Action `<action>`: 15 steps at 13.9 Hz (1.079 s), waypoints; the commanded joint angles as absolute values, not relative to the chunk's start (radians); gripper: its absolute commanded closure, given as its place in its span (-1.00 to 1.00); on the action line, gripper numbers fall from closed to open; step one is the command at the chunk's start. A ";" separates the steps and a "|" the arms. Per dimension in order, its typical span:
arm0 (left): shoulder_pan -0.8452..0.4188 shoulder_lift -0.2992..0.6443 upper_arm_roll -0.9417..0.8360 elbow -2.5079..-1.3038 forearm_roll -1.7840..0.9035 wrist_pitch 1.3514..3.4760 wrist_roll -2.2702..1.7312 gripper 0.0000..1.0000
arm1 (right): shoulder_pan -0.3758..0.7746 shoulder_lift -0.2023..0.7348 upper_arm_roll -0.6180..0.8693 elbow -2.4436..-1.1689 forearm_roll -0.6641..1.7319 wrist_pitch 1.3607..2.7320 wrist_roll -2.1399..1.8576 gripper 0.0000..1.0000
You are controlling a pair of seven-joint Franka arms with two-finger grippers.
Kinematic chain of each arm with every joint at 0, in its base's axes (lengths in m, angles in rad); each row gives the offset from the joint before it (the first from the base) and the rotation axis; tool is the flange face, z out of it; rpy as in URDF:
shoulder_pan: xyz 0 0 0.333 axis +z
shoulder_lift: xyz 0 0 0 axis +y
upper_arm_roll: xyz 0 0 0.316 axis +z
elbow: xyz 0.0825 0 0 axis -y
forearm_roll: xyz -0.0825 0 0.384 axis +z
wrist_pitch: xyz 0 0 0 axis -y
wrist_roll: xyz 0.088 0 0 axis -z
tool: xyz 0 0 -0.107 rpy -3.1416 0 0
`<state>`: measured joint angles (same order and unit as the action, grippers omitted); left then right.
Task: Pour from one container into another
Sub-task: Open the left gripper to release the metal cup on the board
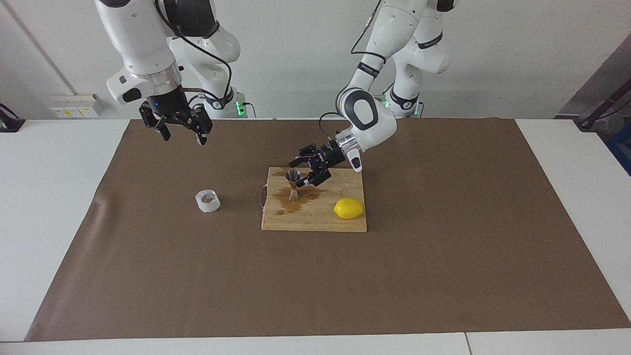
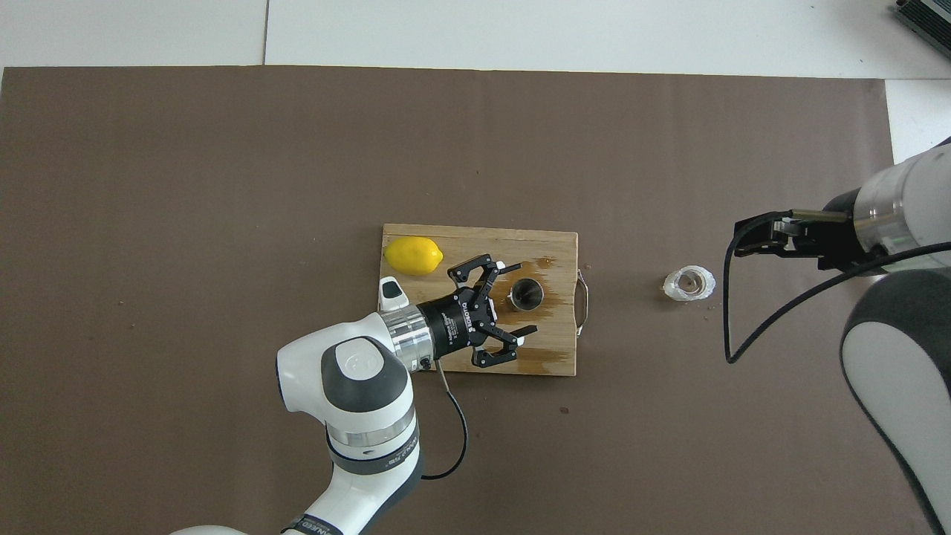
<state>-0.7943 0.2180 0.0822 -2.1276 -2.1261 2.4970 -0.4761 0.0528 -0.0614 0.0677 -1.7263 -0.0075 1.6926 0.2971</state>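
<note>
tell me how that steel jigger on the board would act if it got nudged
The jigger stands upright on a small foot with a narrow waist and wide top, so it would likely tip easily. The cutting board is wet with brown liquid around it, so it may slide. Polished steel probably slips in open fingers like the left gripper's.

Left gripper point(image 2: 513, 306) body carries white lettering, perhaps a brand; unreadable.

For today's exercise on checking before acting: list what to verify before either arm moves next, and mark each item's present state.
1. Steel jigger upright on the cutting board: ok.
2. Left gripper open, fingers off the jigger: ok.
3. Board dry: not ok, brown puddle around the jigger.
4. Plastic cup upright on the mat: ok.
5. Right gripper open, raised above the mat: ok.
6. Lemon apart from the jigger: ok.
</note>
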 commanded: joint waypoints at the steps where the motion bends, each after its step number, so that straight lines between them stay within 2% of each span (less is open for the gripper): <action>1: -0.795 0.160 0.086 -2.151 -2.132 2.483 -0.479 -1.00 | 0.026 -0.080 0.074 -1.756 -0.014 1.701 0.272 -1.00; 6: -0.778 0.109 0.087 -2.138 -2.057 2.438 -0.500 -1.00 | 0.015 -0.100 0.074 -1.799 -0.014 1.738 0.114 -1.00; 11: -0.693 0.092 0.097 -2.122 -1.760 2.304 -0.600 -1.00 | 0.009 -0.129 0.074 -1.862 -0.014 1.743 -0.283 -1.00; 15: -0.638 0.084 0.101 -2.103 -1.507 2.234 -0.682 -1.00 | -0.002 -0.169 0.074 -1.959 -0.014 1.847 -0.636 -1.00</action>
<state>-0.6606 0.1013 0.1012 -2.1053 -1.6109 2.2660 -0.6330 0.0137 -0.1136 0.0663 -1.8663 -0.0084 1.7794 -0.4761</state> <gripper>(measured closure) 0.000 0.000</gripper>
